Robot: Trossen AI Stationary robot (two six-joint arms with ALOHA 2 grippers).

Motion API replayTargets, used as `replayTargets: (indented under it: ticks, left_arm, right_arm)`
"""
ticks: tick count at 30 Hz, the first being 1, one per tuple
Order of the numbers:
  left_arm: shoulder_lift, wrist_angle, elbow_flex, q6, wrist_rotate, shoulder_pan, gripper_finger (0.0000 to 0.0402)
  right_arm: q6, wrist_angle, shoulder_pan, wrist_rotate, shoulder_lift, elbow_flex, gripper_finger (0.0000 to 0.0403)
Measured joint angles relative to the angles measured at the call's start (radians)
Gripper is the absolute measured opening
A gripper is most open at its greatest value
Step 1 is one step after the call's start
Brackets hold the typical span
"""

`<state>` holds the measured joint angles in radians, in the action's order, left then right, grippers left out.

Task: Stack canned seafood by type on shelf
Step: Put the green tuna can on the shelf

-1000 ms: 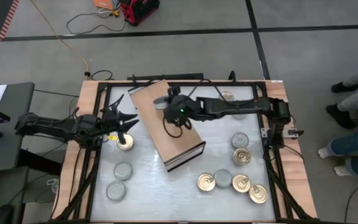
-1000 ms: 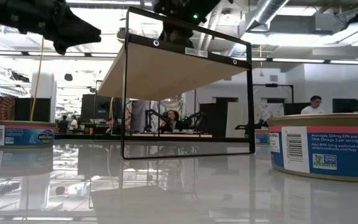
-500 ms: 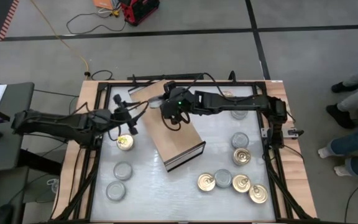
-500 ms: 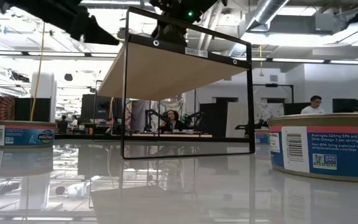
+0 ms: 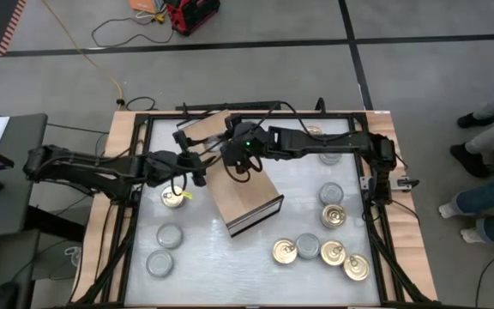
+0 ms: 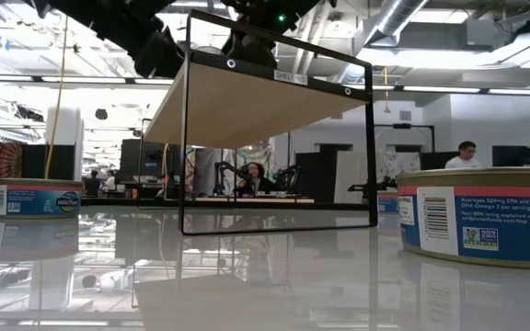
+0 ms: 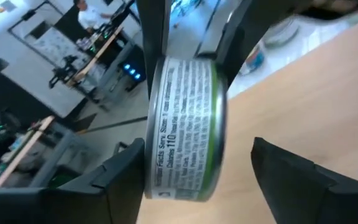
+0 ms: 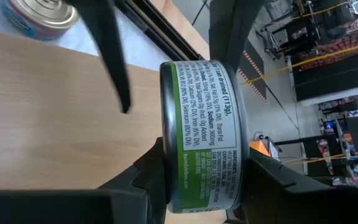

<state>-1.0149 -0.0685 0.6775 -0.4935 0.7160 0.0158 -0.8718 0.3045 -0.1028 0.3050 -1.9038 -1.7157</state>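
shelf [image 5: 240,189] is laid diagonally mid-table, long axis running from far-left to its open near-right end, bare tabletop [image 5: 230,257] left before it. green-labelled tin [image 8: 205,134] is clamped on edge over the shelf's far end by right gripper [image 5: 227,148]. left gripper [image 5: 194,163], moved in from the left since earlier, is spread wide around it.

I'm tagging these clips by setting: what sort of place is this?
Probably a robotics lab or open workshop, not a shop or kitchen. The white table stands on bare concrete with loose cables, the low view looks onto exposed ceiling ducts, and other workstations with people sit in the background.
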Motion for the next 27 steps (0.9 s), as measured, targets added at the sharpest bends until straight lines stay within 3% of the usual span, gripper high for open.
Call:
replayTargets:
  ticks: [11,17,20,27]
  left_arm:
    - [-0.005,0.016,0.002,0.002,0.060,0.001,0.0134]
    - [0.022,0.034,0.002,0.015,0.049,0.000,0.0134]
    - [0.022,0.064,0.002,0.007,0.076,-0.015,0.0140]
    - [-0.003,0.103,0.002,-0.004,0.050,-0.164,0.0144]
  right_arm:
    - [0.016,0.034,0.005,0.000,0.001,0.000,0.0198]
    - [0.059,0.067,0.004,0.011,0.007,0.000,0.0256]
    - [0.060,0.103,0.019,0.066,0.024,0.000,0.0281]
    - [0.144,0.235,0.048,0.117,0.109,0.000,0.0296]
